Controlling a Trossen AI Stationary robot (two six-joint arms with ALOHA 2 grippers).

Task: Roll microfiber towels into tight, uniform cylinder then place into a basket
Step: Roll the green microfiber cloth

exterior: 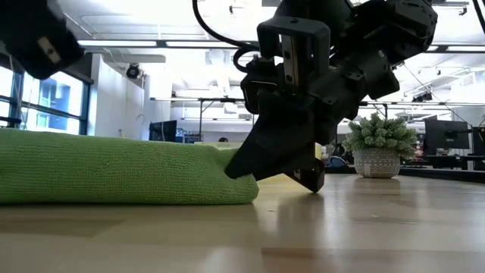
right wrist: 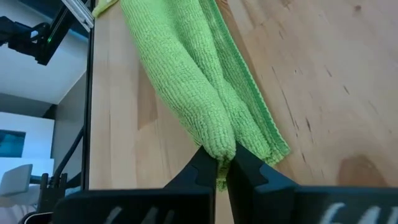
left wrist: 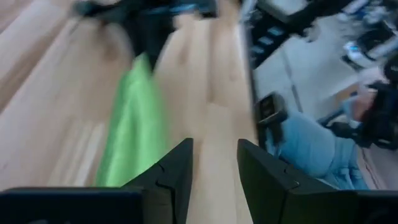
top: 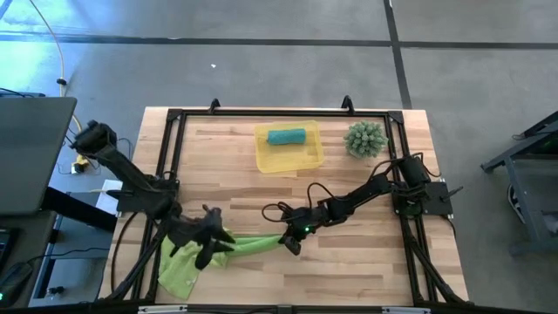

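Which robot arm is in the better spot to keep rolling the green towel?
Probably the right. Its end effector is shut on the end of the lime-green microfiber towel, already bunched lengthwise. The left end effector is open, holding nothing, above the wooden table.

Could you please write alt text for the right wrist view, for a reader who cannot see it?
The right gripper, its two dark fingers shut, pinches the end of a loosely rolled lime-green microfiber towel that stretches away across the pale wooden tabletop. A black metal frame rail runs along the table's edge.
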